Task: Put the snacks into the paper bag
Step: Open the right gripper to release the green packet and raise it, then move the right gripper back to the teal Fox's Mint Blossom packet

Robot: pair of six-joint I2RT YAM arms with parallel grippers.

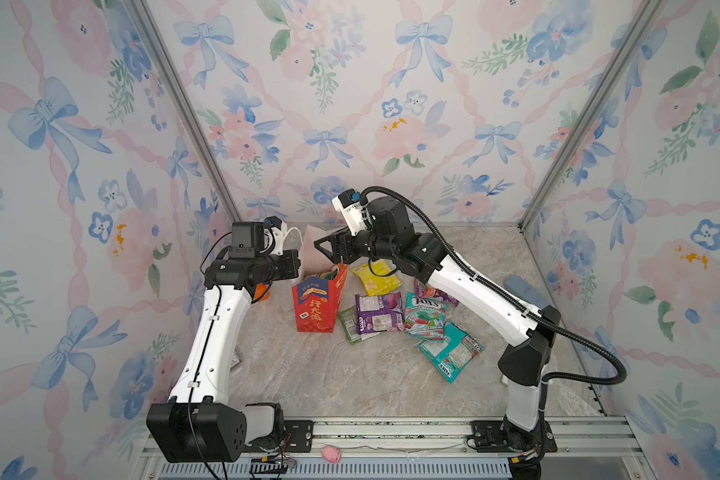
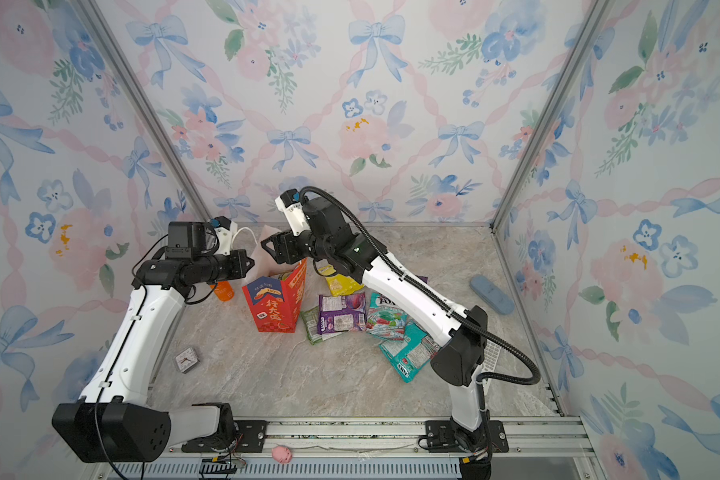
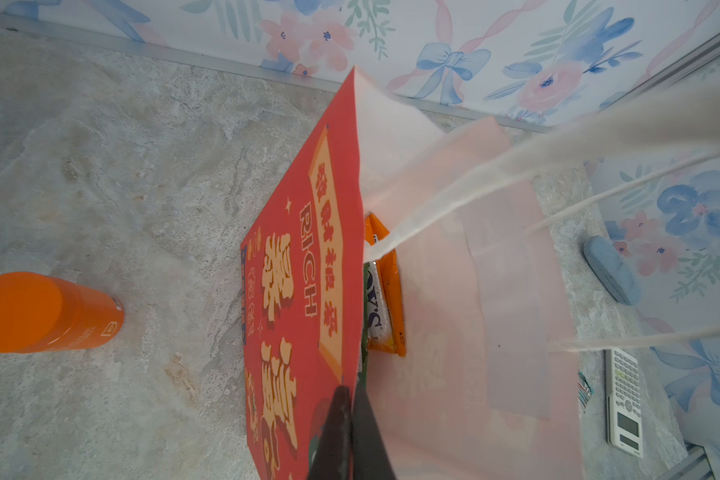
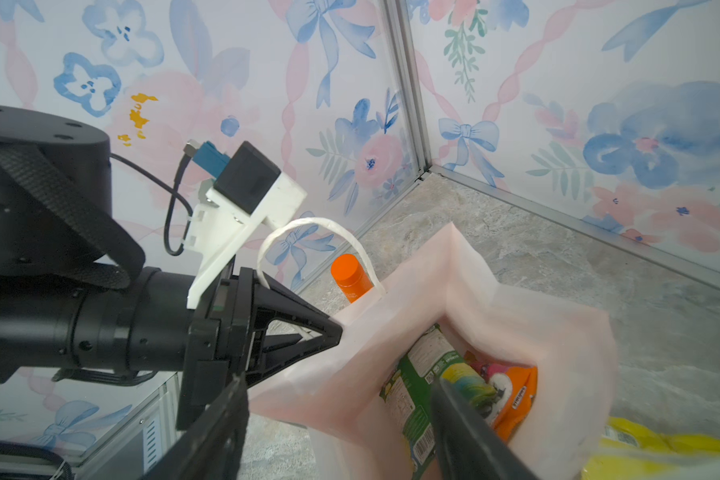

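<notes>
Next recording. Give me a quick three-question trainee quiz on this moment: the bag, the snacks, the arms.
1. True or false: the left gripper is pinching the rim of the paper bag.
2. Which packets show inside the bag? A) orange and green B) teal and yellow C) purple only
3. Fill in: over the bag's mouth, the right gripper has its jaws ____.
Key: 1 true. 2 A: the orange packet and the green packet. 3 open.

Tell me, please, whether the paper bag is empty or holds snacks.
Not empty: a green packet and an orange packet lie inside the open paper bag.
</notes>
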